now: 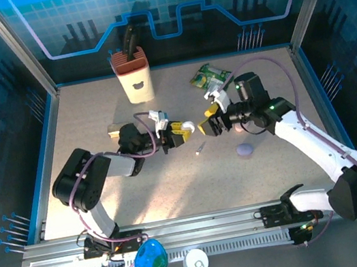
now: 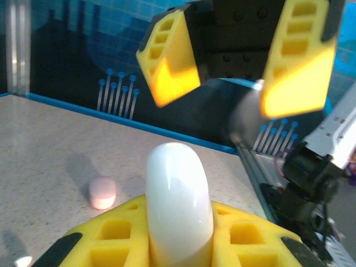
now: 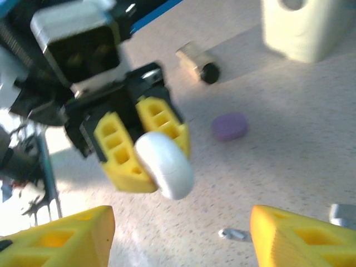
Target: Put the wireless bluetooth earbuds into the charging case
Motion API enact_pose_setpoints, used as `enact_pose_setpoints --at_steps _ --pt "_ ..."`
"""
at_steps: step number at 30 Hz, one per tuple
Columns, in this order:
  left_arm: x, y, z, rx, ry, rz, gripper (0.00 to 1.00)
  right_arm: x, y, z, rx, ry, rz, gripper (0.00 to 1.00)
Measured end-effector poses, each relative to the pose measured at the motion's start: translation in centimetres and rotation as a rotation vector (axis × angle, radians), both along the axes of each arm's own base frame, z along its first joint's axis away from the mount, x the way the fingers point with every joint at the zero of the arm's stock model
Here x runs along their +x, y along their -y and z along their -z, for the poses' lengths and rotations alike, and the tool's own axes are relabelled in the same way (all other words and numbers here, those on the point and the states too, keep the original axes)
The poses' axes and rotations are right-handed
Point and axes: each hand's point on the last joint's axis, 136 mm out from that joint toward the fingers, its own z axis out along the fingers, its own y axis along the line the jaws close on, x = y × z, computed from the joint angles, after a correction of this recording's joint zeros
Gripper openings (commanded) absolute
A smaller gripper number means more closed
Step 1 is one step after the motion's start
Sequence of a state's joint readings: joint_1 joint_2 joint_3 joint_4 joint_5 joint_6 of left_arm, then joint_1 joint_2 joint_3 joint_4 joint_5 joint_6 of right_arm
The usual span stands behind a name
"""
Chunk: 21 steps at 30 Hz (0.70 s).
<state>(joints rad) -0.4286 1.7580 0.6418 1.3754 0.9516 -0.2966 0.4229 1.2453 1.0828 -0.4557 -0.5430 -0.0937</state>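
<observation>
On the speckled surface inside the blue-walled cell, the left tool (image 1: 181, 131) is clenched on the white charging case (image 3: 165, 164), facing the released, empty right tool (image 1: 207, 120), so opening its lid seems next, before fetching an earbud (image 2: 103, 193).

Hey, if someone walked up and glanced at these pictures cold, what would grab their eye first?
Most striking is the glossy white oval case, pinched between the yellow fingers of the left end effector above the middle of the table. Directly opposite, the right end effector faces it with its jaws open. A purple pebble lies alone on the speckled surface near the right arm.
</observation>
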Motion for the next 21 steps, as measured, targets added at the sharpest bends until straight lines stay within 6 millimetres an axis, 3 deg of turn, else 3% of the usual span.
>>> enact_pose_setpoints --at_steps 4,7,13,17,21 --pt "-1.6 0.1 0.1 0.012 -0.005 0.094 0.14 -2.2 -1.9 0.3 -0.04 0.027 -0.144 0.58" --pt "-2.4 0.0 0.1 0.018 -0.003 0.132 0.14 -2.8 -3.5 0.3 -0.055 0.044 -0.229 0.4" --pt "-3.4 -0.4 -0.1 0.023 0.001 0.155 0.15 -2.2 -4.7 0.7 -0.077 0.028 -0.296 0.38" --pt "-3.7 -0.4 -0.7 0.017 0.02 0.164 0.15 -2.6 -5.2 1.7 -0.095 0.007 -0.334 0.43" --pt "-3.9 -0.5 -0.4 0.021 0.011 0.166 0.15 -2.6 -5.3 1.9 -0.098 0.002 -0.345 0.26"
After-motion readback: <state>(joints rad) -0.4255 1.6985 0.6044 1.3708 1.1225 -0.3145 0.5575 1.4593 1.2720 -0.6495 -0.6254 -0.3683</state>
